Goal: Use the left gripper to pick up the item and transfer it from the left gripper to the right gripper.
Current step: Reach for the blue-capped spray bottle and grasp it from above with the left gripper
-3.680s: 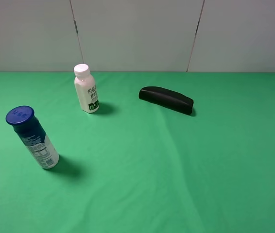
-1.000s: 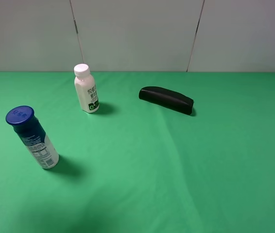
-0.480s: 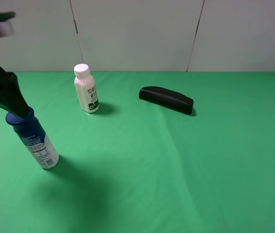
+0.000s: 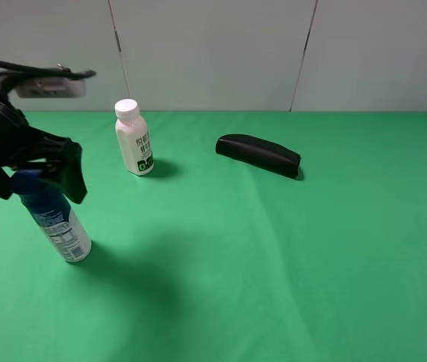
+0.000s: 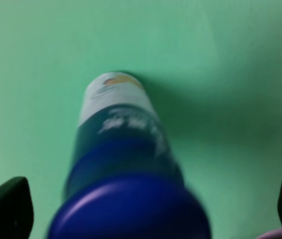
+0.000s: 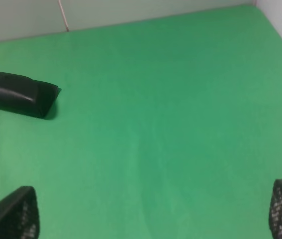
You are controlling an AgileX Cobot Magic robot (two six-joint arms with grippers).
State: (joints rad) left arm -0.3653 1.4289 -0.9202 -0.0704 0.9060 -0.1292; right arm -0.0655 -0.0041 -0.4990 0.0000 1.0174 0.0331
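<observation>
The item (image 4: 62,226), a tall bottle with a dark blue cap and a white printed lower body, stands upright on the left side of the green-covered worktop (image 4: 289,256), its base on the cloth. The left pincer (image 4: 41,192) hangs over its top with its two black fingers spread wide, one on each side of the blue upper part. From the high view the cap is mostly hidden behind the claw, and I cannot tell whether either finger touches the bottle. Seen from the left wrist, the item (image 5: 123,159) fills the middle, blurred, cap nearest the lens, and the left pincer (image 5: 148,206) shows only its two tips at the outer edges, clear of the cap on both sides. Farther back stands a smaller white bottle (image 4: 134,139) with a white cap, well apart from the item. A long black case (image 4: 259,154) lies near the middle rear of the worktop. The right pincer (image 6: 149,213) is out of the high view; its own wrist view shows its tips spread wide above bare green cloth, nothing between them, with the end of the black case (image 6: 16,94) off to one side.
</observation>
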